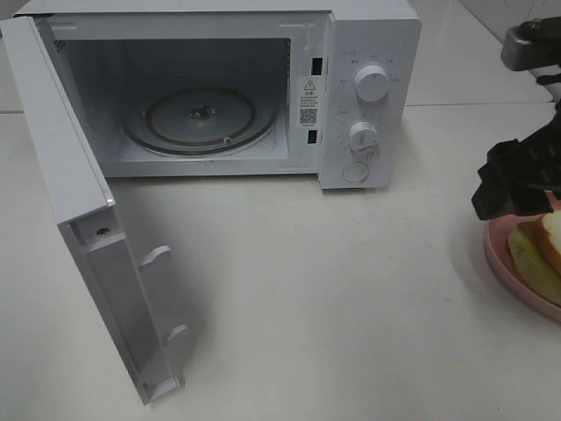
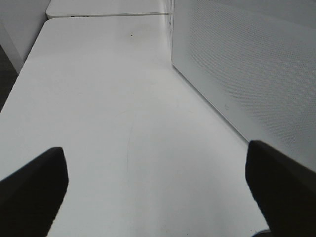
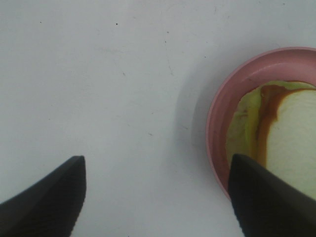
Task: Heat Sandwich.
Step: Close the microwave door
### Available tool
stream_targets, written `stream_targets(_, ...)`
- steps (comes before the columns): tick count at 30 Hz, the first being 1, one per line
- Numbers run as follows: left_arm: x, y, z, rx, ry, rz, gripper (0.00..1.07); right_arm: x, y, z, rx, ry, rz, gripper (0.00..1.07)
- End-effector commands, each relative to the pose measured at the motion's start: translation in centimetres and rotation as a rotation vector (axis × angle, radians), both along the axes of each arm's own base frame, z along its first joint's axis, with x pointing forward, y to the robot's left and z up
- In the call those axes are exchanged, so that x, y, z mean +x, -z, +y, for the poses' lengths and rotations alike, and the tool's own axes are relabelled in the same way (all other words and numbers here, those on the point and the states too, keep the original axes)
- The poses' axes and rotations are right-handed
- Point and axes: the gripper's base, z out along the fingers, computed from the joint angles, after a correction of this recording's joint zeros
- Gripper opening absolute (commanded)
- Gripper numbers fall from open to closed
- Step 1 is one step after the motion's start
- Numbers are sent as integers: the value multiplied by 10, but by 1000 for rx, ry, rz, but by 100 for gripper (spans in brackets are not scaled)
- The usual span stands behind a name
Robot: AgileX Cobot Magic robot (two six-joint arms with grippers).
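The right arm (image 1: 517, 175) hung at three o'clock in the overhead view, its right gripper (image 3: 155, 197) spread wide; the left gripper (image 2: 158, 187) (unseen overhead) gaped too, holding nothing.

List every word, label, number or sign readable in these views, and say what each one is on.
Nothing can be read as text.
Warning sticker on the microwave's inner frame: a triangle sign above a square code, with small print too blurred to read.
Markings around the upper knob: too small to read.
Markings around the lower knob: too small to read.
Pink plate, sandwich, table: no text.
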Motion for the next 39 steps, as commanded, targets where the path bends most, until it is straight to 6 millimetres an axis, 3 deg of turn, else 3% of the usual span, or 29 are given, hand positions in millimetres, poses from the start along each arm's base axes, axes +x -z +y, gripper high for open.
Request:
stream_targets(1, -2, 1, 0, 0, -4, -25, 92, -9, -10, -2, 8, -9, -26, 76)
stream_targets(15, -2, 1, 0, 0, -4, -25, 92, -69, -48, -22, 40, -3, -146, 76)
stream_targets(25, -2, 1, 0, 0, -4, -25, 92, -120, -29, -41, 36, -4, -215, 76)
stream_targets(35, -2, 1, 0, 0, -4, -25, 92, -152, -9, -57, 64, 141, -287, 76)
stream_targets(39, -2, 1, 0, 0, -4, -25, 92, -165, -13, -61, 81, 175, -369, 76)
